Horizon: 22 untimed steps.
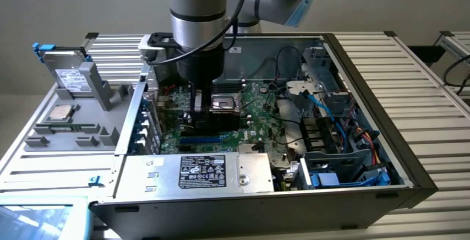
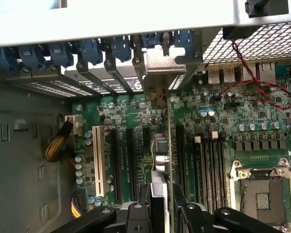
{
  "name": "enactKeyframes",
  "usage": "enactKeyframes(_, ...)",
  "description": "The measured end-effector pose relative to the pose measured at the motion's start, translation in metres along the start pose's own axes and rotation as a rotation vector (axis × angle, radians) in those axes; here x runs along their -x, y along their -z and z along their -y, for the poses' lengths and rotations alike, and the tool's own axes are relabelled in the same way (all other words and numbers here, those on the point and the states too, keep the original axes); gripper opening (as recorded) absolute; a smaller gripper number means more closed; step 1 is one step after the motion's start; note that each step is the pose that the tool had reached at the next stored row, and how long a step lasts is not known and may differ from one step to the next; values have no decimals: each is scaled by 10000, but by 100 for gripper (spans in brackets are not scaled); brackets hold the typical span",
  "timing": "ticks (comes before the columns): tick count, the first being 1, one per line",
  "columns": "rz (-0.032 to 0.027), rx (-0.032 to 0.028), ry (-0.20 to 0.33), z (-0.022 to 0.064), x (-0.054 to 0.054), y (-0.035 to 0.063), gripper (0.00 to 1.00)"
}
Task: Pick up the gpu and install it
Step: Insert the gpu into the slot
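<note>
The gpu (image 2: 161,145) shows edge-on in the wrist view. It is a thin card standing upright over the black expansion slots of the green motherboard (image 2: 131,111). Its silver end bracket (image 2: 160,65) sits against the row of rear slot openings. My gripper (image 2: 160,206) is shut on the card, one black finger on each face. In the exterior view the gripper (image 1: 200,108) reaches down into the open computer case (image 1: 367,86), with the gpu's dark body (image 1: 219,121) beneath it. Whether the card's edge is fully down in a slot I cannot tell.
Blue slot latches (image 2: 92,51) line the case's rear wall. The CPU socket (image 2: 262,194) lies beside the memory slots. A power supply (image 1: 213,171), a drive cage (image 1: 338,168) and loose cables crowd the case. On the exterior view's left, a grey holder (image 1: 74,135) carries a hard drive (image 1: 74,77).
</note>
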<state>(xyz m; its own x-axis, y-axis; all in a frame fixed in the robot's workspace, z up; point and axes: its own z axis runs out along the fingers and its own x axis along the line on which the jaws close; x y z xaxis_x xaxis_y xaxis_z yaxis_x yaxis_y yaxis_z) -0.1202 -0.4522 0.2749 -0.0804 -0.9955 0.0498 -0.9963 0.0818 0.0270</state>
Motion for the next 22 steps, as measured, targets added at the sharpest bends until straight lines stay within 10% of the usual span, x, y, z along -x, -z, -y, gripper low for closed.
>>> enactKeyframes(22,0,-4,62,-82,16,-187,29)
